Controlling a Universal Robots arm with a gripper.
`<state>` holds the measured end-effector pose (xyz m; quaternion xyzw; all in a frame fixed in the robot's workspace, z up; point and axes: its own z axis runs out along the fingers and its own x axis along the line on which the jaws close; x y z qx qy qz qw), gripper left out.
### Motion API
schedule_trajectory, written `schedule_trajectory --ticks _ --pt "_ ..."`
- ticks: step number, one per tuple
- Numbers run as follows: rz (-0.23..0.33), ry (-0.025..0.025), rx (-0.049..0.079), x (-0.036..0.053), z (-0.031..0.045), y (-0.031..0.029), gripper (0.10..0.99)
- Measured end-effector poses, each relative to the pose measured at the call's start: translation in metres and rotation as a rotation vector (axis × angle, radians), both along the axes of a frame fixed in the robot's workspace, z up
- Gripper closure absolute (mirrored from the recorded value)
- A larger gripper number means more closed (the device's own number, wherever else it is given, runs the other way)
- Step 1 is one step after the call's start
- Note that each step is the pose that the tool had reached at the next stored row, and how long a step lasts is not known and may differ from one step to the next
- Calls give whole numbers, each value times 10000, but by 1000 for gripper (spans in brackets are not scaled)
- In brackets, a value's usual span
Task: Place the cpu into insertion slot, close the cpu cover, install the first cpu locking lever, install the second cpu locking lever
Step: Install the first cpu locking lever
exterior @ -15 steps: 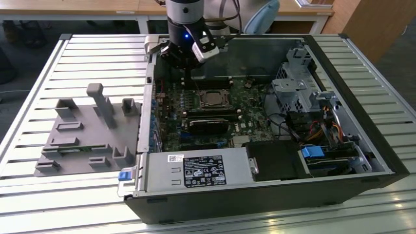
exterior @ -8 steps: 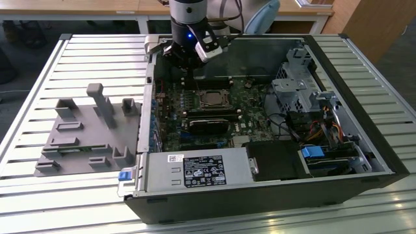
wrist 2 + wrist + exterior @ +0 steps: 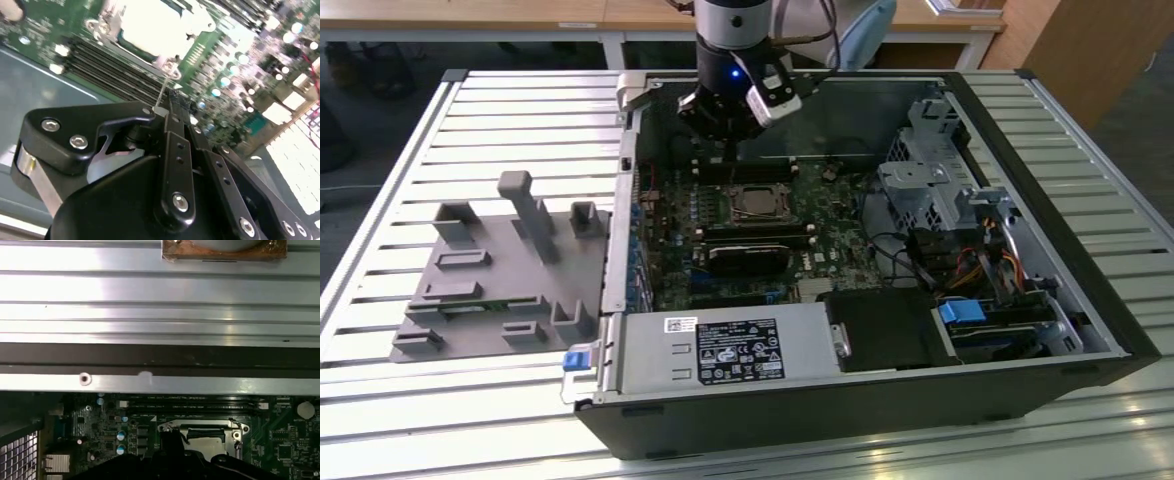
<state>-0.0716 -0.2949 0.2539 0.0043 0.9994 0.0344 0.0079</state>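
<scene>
The cpu (image 3: 150, 25) sits in the insertion slot (image 3: 734, 210) at the middle of the motherboard (image 3: 834, 205), with the cpu cover (image 3: 110, 25) framing its pale face. A thin locking lever (image 3: 164, 90) stands up from the socket's corner. It is probably stiff, springy wire, best pressed near its free end. Its tip meets the gripper (image 3: 167, 110), whose fingers are drawn together just beside the socket.

The exterior view looks steeply down from high up and well back onto the slatted desk (image 3: 400, 400) and the open computer case (image 3: 854, 410), with the end effector (image 3: 716, 140) at the frame's upper centre. The second wrist view sits close behind the end effector, facing the motherboard (image 3: 230, 65). The first wrist view looks down across the case rim (image 3: 160, 385), and all three views share the insertion slot (image 3: 754, 203).
</scene>
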Motion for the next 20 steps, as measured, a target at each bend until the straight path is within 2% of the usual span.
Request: schedule_trajectory --ticks 4,7,9,10,15,20 --pt "1 1 -1 131 -5 0 976" --pt "-1 0 33 142 -8 -1 976" --pt "0 0 293 142 -16 -1 976" --pt "0 -2 334 142 -25 -1 976" --pt "1 -31 333 148 -66 -1 976" --pt "0 -36 332 188 -102 -1 976"
